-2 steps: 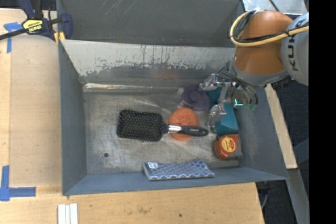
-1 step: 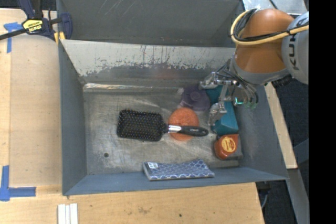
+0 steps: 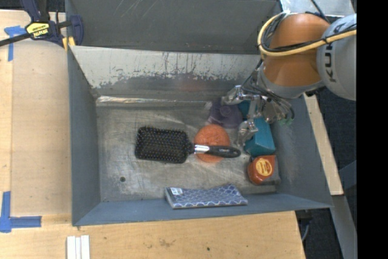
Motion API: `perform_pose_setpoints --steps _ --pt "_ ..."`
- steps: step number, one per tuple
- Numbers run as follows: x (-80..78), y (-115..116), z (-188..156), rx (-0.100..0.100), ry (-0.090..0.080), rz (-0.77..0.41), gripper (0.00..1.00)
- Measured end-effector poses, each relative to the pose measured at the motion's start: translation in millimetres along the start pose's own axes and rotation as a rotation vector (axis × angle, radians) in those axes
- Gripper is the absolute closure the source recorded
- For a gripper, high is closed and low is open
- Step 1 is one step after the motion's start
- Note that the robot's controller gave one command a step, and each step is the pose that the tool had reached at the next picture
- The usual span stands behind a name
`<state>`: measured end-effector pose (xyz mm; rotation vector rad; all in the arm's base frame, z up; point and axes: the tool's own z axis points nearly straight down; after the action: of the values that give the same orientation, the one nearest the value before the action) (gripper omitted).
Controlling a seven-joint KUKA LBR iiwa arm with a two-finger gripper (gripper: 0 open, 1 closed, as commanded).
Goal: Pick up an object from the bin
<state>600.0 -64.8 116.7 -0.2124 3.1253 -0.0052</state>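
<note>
Right, I have the gripper (image 3: pixel 242 111) low in the right-hand part of the bin (image 3: pixel 83 148), near the back wall. It hangs over two things that lie close together. One is a teal block (image 3: pixel 264 139), and its near end sticks out from under the gripper towards the front. The other is a soft purple thing (image 3: pixel 219 112) just to the left of the gripper.

I cannot tell how wide the gripper stands, or whether it has hold of anything; its metal parts overlap the teal block from here. The arm's orange cover (image 3: pixel 294 57) sits above it, over the bin's right rim.

Working outward, I count six things in all, one of each:
- Just left of the teal block is a round orange thing (image 3: pixel 208 132).
- The handle of a black hairbrush (image 3: pixel 160 145) lies across that orange thing, and the bristle head points left across the middle of the floor.
- In front of the teal block, touching or almost touching it, is a round orange tub with a yellow label (image 3: pixel 262 170).
- Along the front wall lies a flat blue patterned box (image 3: pixel 206 196), well apart from the gripper.
</note>
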Motion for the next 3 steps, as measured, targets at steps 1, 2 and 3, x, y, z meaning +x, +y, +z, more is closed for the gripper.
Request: perform_pose_setpoints --steps 1,2,3 --pt "-5.7 19.8 28.4 0.015 -0.048 -0.314 1.0" --pt "3.8 15.7 33.5 0.012 -0.008 -0.314 0.0" --pt "3.6 15.7 33.3 0.012 -0.009 -0.313 0.0"
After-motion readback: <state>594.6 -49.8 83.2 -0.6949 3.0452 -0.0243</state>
